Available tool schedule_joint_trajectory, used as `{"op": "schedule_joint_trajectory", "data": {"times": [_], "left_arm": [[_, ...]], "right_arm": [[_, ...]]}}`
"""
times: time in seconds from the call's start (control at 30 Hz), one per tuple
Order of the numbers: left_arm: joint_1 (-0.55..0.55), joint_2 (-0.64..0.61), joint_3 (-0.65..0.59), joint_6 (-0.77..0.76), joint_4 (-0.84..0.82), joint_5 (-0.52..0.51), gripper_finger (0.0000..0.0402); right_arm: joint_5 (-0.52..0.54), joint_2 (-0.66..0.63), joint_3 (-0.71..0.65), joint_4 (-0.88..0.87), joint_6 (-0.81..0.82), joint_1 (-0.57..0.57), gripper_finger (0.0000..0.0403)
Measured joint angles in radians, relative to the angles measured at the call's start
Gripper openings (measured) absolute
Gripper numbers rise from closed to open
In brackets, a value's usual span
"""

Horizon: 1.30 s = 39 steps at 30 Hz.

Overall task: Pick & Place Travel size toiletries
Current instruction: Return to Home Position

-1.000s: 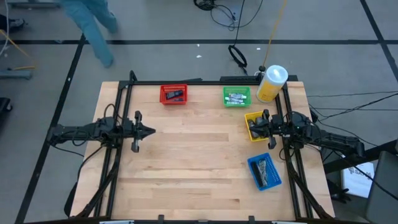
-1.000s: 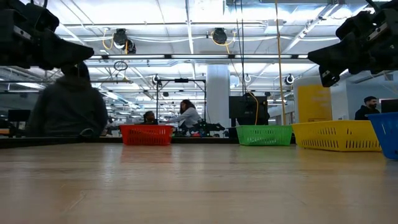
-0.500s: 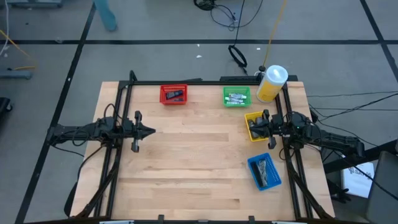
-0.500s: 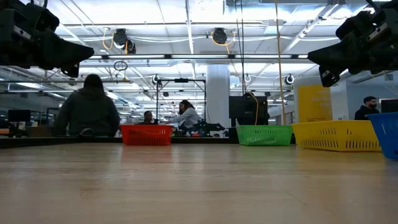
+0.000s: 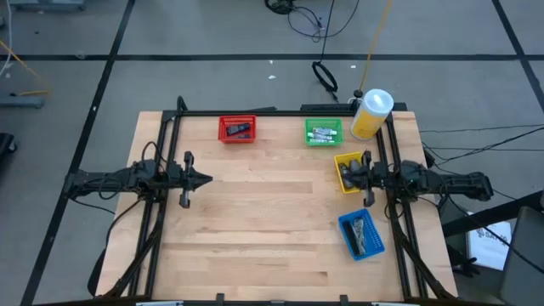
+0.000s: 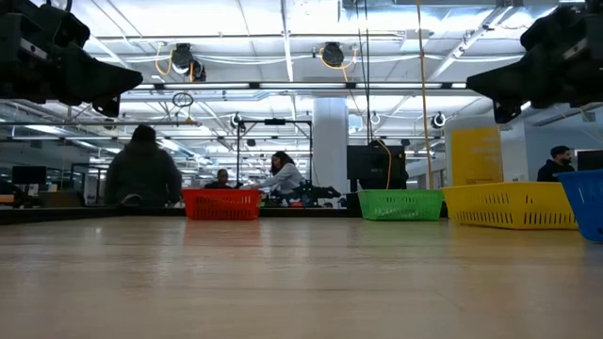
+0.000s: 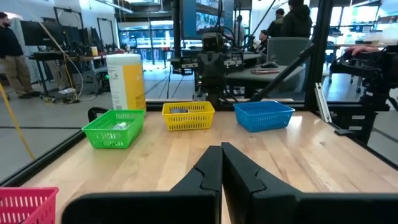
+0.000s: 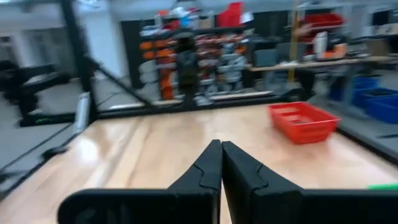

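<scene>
Above the wooden table [image 5: 263,221], the left pincer [image 7: 221,149] and right pincer [image 8: 221,144] hang with fingers pressed together.

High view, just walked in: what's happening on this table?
Nothing is being handled right now. Both end effectors are shut, empty and raised above the table: the left end effector over the bare left side, the right end effector by the yellow bin. Small toiletries lie in the red bin, green bin, yellow bin and blue bin. A big yellow bottle stands at the back right corner.
</scene>
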Motion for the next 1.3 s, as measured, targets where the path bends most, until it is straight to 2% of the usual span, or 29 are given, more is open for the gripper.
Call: {"op": "schedule_joint_trajectory", "data": {"times": [0.23, 0.67, 0.97, 1.3], "left_arm": [[0.0, 0.0, 0.0, 0.0, 0.0, -0.002, 0.0014], [0.0, 0.0, 0.0, 0.0, 0.001, -0.003, 0.0001], [0.0, 0.0, 0.0, 0.0, 0.001, -0.005, 0.0016], [0.0, 0.0, 0.0, 0.0, 0.001, -0.005, 0.0002]], "right_arm": [[-0.075, 0.0, 0.0, 0.007, 0.052, 0.003, 0.0], [-0.074, 0.013, 0.0, 0.061, 0.06, -0.001, 0.0], [-0.075, 0.014, 0.0, 0.06, 0.06, -0.001, 0.0], [-0.075, 0.014, 0.0, 0.06, 0.06, -0.001, 0.0]]}}
